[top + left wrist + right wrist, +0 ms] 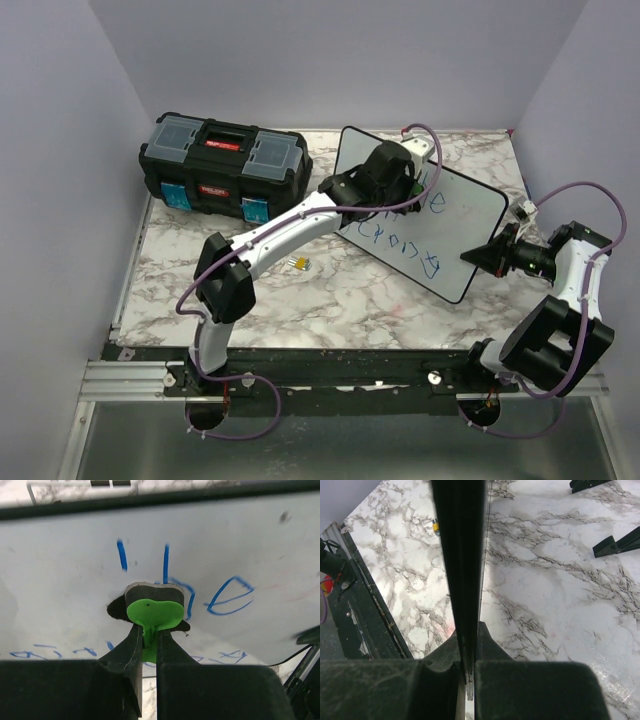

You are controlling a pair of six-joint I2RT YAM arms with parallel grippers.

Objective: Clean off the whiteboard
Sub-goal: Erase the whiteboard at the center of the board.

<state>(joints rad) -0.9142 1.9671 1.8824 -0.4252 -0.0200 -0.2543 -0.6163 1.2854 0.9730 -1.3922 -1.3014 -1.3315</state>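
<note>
The whiteboard stands tilted up at the table's back right, with blue lettering on its face. My left gripper is shut on the stem of a green eraser. The eraser's grey pad presses on the whiteboard among blue marker strokes. My right gripper is shut on the board's right edge, and the black rim runs straight between its fingers in the right wrist view.
A black toolbox sits at the back left. A small yellow object lies on the marble table beside the left arm. Black feet rest on the table behind the board. Walls close in on three sides.
</note>
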